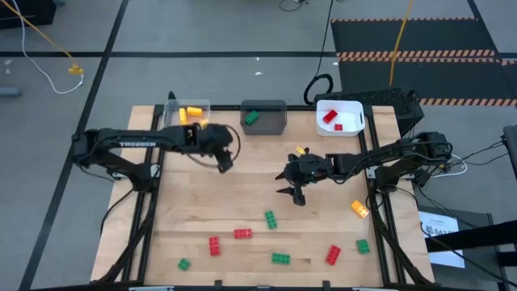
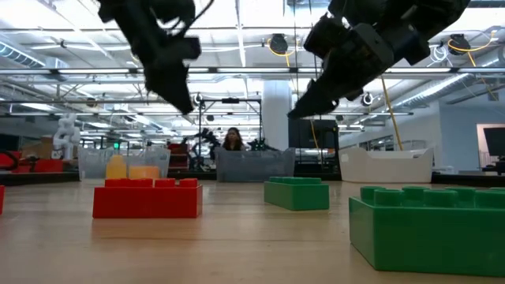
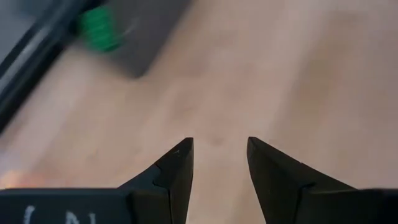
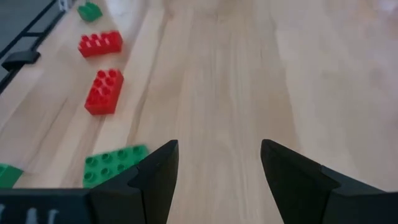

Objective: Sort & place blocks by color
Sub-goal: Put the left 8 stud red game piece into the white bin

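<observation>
Butcher-block table (image 1: 202, 206) holds loose blocks (image 1: 242, 234) near its front edge; right gripper (image 1: 292, 191), jaws apart and empty, hovers behind them; left gripper (image 1: 225, 162), also apart, sits farther back; descending off-centre could knock a brick aside.

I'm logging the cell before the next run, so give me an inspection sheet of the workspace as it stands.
Surface: wooden table, bare at centre.
Job's things: loose red, green and orange blocks along the near edge; clear bin holds yellow ones, grey bin a green block, white bin red ones.
Clutter: nothing seen.
Grippers: left pincer open, empty, near the grey bin; right pincer open, empty, over mid-table.
Cables: black loop behind the bins; yellow and white cords on the floor.
Surroundings: a person beyond the table in the low view.
</observation>
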Tool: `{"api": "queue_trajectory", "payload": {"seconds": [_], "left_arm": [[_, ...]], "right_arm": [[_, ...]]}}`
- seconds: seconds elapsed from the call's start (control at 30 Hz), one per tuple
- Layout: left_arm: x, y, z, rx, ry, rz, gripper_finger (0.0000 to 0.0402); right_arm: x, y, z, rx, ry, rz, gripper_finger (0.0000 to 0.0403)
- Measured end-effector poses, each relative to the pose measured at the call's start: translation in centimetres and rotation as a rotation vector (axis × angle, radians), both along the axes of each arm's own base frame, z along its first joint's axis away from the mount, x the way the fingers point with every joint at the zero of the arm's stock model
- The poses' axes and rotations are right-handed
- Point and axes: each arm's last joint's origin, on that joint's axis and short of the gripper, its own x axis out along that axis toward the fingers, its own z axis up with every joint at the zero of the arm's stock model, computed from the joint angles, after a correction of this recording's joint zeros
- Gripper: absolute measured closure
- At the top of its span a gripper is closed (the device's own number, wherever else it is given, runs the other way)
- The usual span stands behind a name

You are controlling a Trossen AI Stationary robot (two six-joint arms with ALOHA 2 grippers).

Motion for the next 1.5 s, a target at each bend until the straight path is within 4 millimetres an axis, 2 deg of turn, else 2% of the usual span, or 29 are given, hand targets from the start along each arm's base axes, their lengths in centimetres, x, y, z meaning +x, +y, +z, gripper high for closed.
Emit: {"api": "queue_trajectory", "payload": {"seconds": [0.13, 0.37, 0.63, 0.83, 0.97, 1.13, 1.33, 1.5], "left_arm": [[1.0, -3.7, 0.5, -0.019, -0.035, -0.116, 0.025], [0.5, -9.4, 0.2, -0.082, -0.007, -0.243, 0.025], [-0.5, -14.1, 0.1, -0.195, -0.021, -0.261, 0.025], [-0.4, -17.5, -1.3, -0.162, -0.008, -0.312, 0.0249], [-0.1, -19.3, -3.0, -0.166, 0.019, -0.305, 0.0237], [0.0, -20.7, -4.4, -0.238, 0.046, -0.227, 0.0199], [-0.4, -22.8, -4.1, -0.358, -0.017, -0.222, 0.015], [-1.1, -24.7, -3.7, -0.464, -0.059, -0.211, 0.0132]], "right_arm": [[0.0, 0.0, 0.1, -0.004, -0.007, 0.003, 0.0181], [-0.1, 0.0, -0.2, -0.007, 0.019, 0.002, 0.0181], [-0.1, 0.0, -0.2, 0.01, 0.022, -0.007, 0.0181], [-0.1, 0.0, 0.5, -0.023, -0.027, 0.017, 0.0181], [-0.5, 0.0, 1.4, -0.03, -0.061, 0.022, 0.0181], [-1.2, 0.4, 2.2, -0.012, -0.055, 0.026, 0.0181], [-2.1, 1.7, 3.4, -0.023, -0.082, 0.083, 0.0181], [-2.9, 2.7, 4.6, -0.038, -0.133, 0.104, 0.0181]]}}
